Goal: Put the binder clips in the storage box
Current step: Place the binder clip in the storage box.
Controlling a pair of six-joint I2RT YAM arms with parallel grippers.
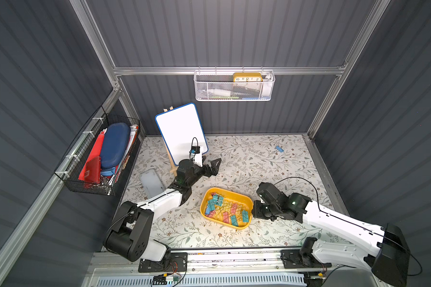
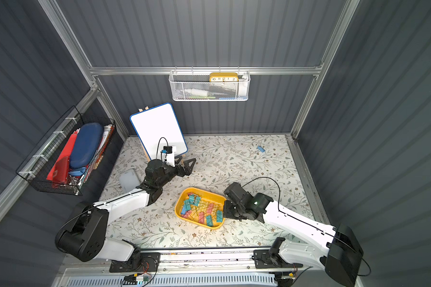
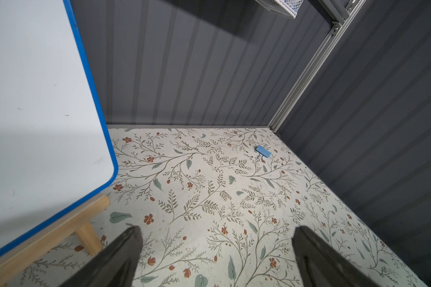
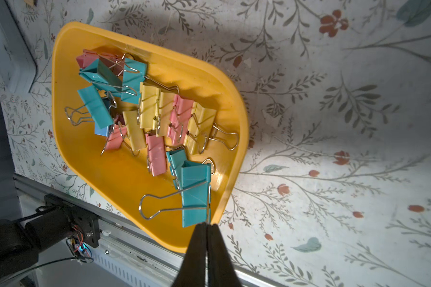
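The yellow storage box (image 1: pixel 230 191) (image 2: pixel 204 190) (image 4: pixel 110 179) lies on the floral mat and holds several teal, pink, yellow and blue binder clips (image 1: pixel 225 208) (image 2: pixel 200 207) (image 4: pixel 154 111). My right gripper (image 1: pixel 253 211) (image 2: pixel 224 211) (image 4: pixel 206 225) hangs at the box's right rim. Its fingers are pressed together on the wire handle of a teal binder clip (image 4: pixel 194 193) that rests inside the box. One blue binder clip (image 1: pixel 279 149) (image 2: pixel 260 148) (image 3: pixel 263 151) lies alone near the far right corner. My left gripper (image 1: pixel 213 166) (image 2: pixel 188 165) (image 3: pixel 215 231) is wide open and empty over the mat, beside the whiteboard.
A blue-framed whiteboard (image 1: pixel 181 131) (image 3: pixel 35 99) on a wooden easel stands at the back left. A grey flat lid (image 1: pixel 151 182) lies by the left arm. A black wire basket (image 1: pixel 97 159) hangs on the left wall, a white mesh basket (image 1: pixel 234 87) on the back wall.
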